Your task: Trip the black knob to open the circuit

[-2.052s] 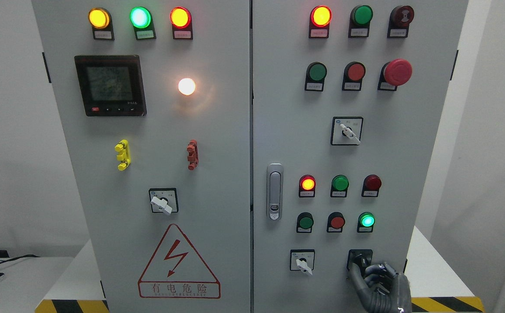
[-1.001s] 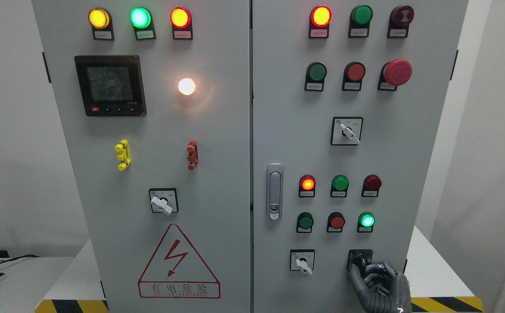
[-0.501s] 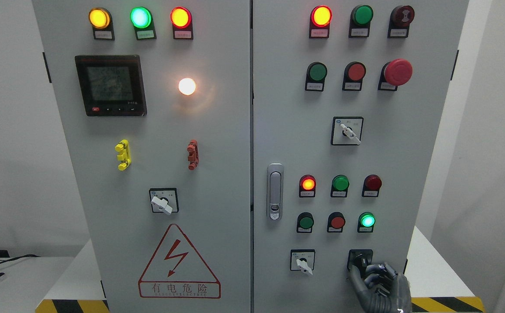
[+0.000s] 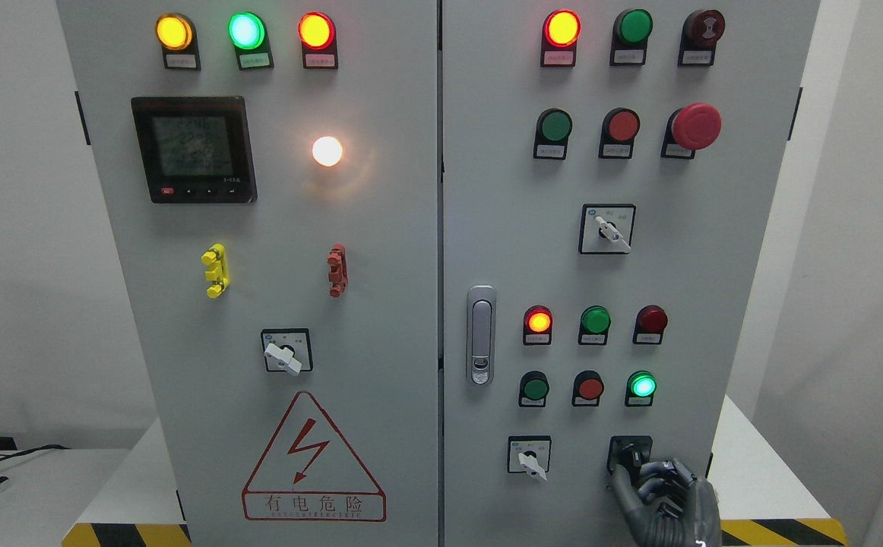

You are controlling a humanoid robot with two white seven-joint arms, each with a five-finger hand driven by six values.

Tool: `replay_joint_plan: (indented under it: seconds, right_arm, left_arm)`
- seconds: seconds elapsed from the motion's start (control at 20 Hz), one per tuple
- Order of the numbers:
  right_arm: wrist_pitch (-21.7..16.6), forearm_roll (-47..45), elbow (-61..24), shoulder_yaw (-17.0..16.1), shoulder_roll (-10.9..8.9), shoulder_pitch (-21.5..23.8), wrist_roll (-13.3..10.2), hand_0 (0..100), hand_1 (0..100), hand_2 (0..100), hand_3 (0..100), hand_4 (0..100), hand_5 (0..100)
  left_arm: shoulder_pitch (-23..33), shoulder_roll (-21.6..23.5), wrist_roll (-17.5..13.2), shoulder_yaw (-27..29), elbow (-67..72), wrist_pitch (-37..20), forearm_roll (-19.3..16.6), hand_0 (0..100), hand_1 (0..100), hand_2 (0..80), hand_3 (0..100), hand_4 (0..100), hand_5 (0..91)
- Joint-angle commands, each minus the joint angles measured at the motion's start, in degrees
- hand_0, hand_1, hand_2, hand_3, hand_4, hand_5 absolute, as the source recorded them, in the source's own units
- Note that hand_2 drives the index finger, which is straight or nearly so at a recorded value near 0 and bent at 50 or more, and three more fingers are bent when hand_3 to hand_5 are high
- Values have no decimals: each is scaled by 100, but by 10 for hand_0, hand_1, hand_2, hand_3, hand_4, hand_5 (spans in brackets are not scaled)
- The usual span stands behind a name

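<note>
Right hand point(image 4: 658, 494) unmoved on black knob point(image 4: 630, 454)

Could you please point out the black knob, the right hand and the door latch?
black knob point(image 4: 630, 454), head view, its visible top above the fingers.
right hand point(image 4: 666, 497), head view, middle of the hand.
door latch point(image 4: 480, 334), head view, its handle.

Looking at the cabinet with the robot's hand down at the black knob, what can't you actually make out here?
Head view only:
- Black knob: partly covered by the right hand, so its position is unclear.
- Right hand: wrist and arm cut off by the bottom edge.
- Labels under the lamps, such as the lit green lamp: print too small to read.
- Meter screen: digits blurred.
- Left hand: out of frame.
</note>
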Motion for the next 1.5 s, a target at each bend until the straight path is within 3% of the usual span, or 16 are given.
replay_joint_plan:
  seconds: [0.0, 0.4, 0.5, 0.6, 0.85, 1.45]
  right_arm:
    - [-48, 93, 1, 166, -46, 56, -7, 303, 861, 416, 815, 823, 959]
    - [-101, 93, 1, 166, -55, 74, 1, 301, 872, 399, 806, 825, 959]
    - [-101, 93, -8, 175, -55, 74, 1, 277, 870, 400, 808, 826, 960]
    - [-101, 93, -8, 175, -55, 74, 1, 174, 859, 406, 820, 832, 959]
    - [-162, 93, -8, 175, -81, 135, 1, 133, 861, 404, 822, 831, 959]
    - [-189, 101, -52, 167, -134, 170, 1, 120, 863, 391, 812, 826, 959]
  left_arm:
    - [0, 2, -1, 0, 7, 2, -176, 120, 389, 0, 0, 0, 0]
    - [0, 2, -1, 0, -2, 2, -176, 120, 389, 0, 0, 0, 0]
    - [0, -7, -1, 0, -2, 2, -176, 120, 389, 0, 0, 0, 0]
    - [0, 2, -1, 0, -2, 2, -176, 120, 389, 0, 0, 0, 0]
    - [0, -7, -1, 0, -2, 2, -176, 120, 389, 0, 0, 0, 0]
    - [0, 2, -1, 0, -2, 2, -176, 120, 389, 0, 0, 0, 0]
